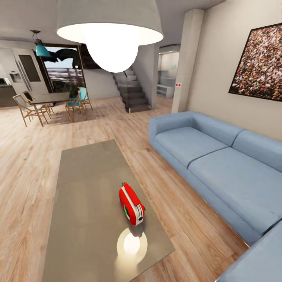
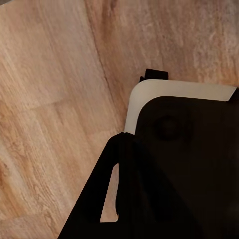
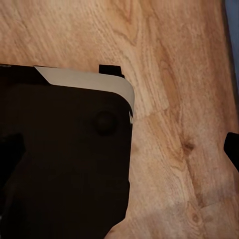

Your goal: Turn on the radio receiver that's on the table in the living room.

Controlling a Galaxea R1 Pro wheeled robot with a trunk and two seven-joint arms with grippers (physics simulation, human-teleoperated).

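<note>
The red radio sits near the close end of the tabletop beside the sofa, and with the left gripper shut and the right one open, a blind, hurried reach could knock it over.

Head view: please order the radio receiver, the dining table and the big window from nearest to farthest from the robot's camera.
1. radio receiver, on the near part of the coffee table.
2. dining table, far left.
3. window, behind the dining table.
</note>
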